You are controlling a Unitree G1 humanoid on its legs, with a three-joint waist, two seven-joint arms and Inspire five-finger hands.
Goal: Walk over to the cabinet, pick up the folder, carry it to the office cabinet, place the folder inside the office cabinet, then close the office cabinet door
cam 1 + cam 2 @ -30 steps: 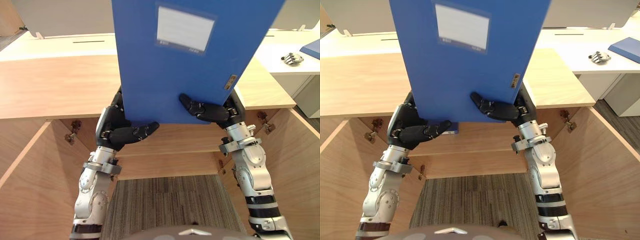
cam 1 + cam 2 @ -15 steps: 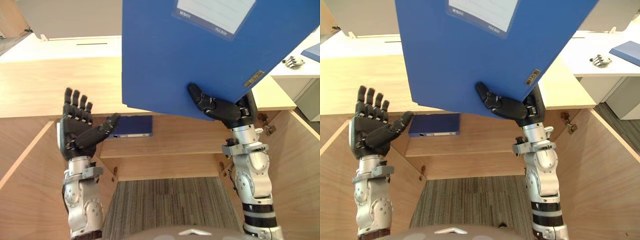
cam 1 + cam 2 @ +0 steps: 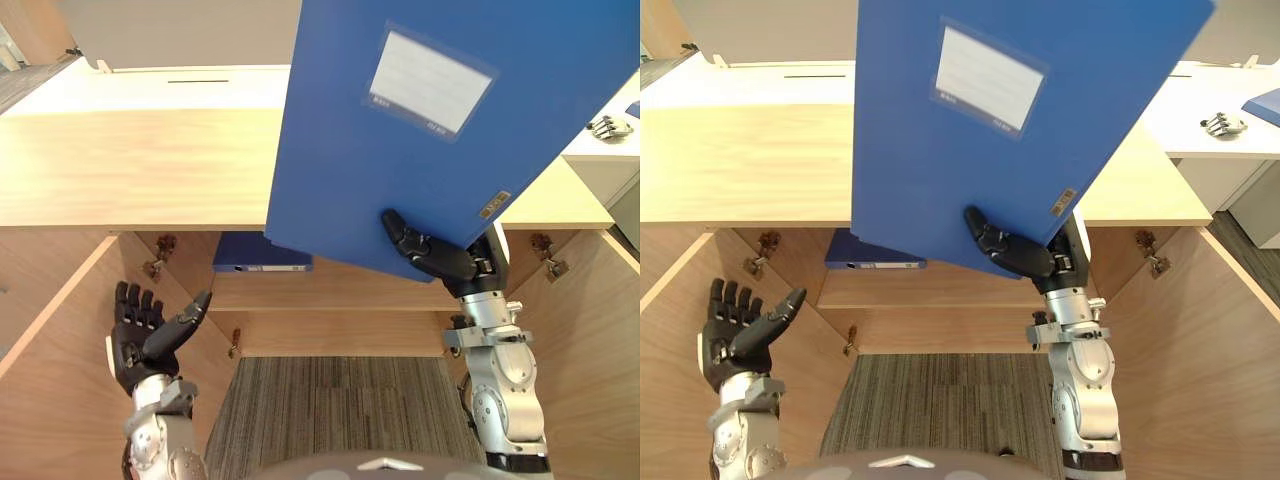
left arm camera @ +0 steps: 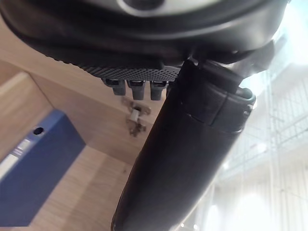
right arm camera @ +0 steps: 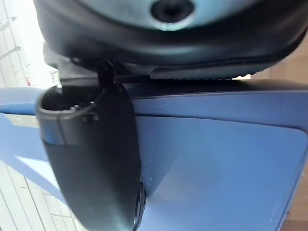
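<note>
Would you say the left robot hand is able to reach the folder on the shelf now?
Probably yes: the left robot hand is open and empty before the open cabinet, with nothing between it and the shelf folder; the held folder in the right robot hand sits higher.

Item: folder point(image 3: 420, 130), tilted upright at 1 o'clock, in front of the cabinet top point(image 3: 130, 165), lower edge pinched in the right hand point(image 3: 440, 258). Flat on the inner shelf point(image 3: 340, 295), at 9 o'clock from that hand: second folder point(image 3: 262, 252). At 8 o'clock, well apart: left hand point(image 3: 145, 335).

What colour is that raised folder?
The folder is blue with a pale label; left eye view shows best.
</note>
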